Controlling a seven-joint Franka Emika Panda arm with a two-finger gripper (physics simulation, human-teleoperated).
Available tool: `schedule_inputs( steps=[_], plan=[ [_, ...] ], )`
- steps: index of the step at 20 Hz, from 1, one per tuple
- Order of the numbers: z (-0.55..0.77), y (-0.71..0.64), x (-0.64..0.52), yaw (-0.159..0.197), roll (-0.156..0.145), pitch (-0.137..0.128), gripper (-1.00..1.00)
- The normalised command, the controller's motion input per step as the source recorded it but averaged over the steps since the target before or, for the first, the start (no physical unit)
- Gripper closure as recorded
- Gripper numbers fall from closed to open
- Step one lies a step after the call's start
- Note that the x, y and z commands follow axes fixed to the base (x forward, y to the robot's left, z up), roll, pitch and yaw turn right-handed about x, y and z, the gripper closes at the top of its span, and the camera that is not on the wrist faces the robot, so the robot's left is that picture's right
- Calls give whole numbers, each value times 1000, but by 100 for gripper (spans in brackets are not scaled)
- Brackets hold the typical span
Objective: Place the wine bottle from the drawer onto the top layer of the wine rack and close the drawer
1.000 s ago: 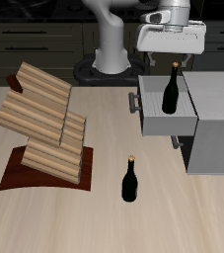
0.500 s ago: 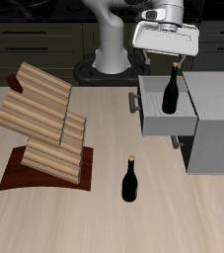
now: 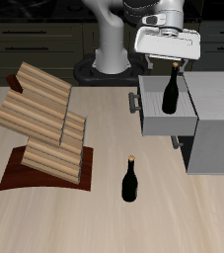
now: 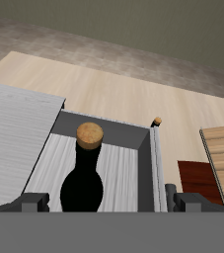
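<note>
The wine bottle (image 3: 171,91) stands upright in the open drawer (image 3: 169,120), dark glass with a tan cap (image 4: 88,131). My gripper (image 3: 170,62) hangs open about level with that cap, on the robot base's side of it, touching nothing. In the wrist view its fingers (image 4: 31,203) show wide apart on either side of the wine bottle (image 4: 83,183). The wine rack (image 3: 44,126) stands across the table, and its top layer (image 3: 35,97) holds nothing. A second bottle that looks the same (image 3: 130,180) stands on the table nearer the front edge.
The drawer sticks out of a grey cabinet (image 3: 214,138), with its dark bar handle (image 3: 134,103) facing the rack. The rack's reddish-brown base board (image 3: 20,176) lies on the table. Dark kitchen cupboards run behind the robot's base.
My gripper has come down slightly and shifted a little toward the rack side, closer to the bottle's cap. The bottles, the drawer and the rack have not moved.
</note>
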Motion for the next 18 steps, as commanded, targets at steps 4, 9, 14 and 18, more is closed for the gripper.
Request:
schedule_inputs(
  steps=[4, 9, 14, 18],
  plan=[
    [30, 157, 118, 13, 43, -55, -100],
    [-45, 23, 123, -9, 33, 16, -100],
    [18, 15, 161, -13, 15, -36, -100],
    [117, 73, 39, 19, 24, -94, -100]
  ],
)
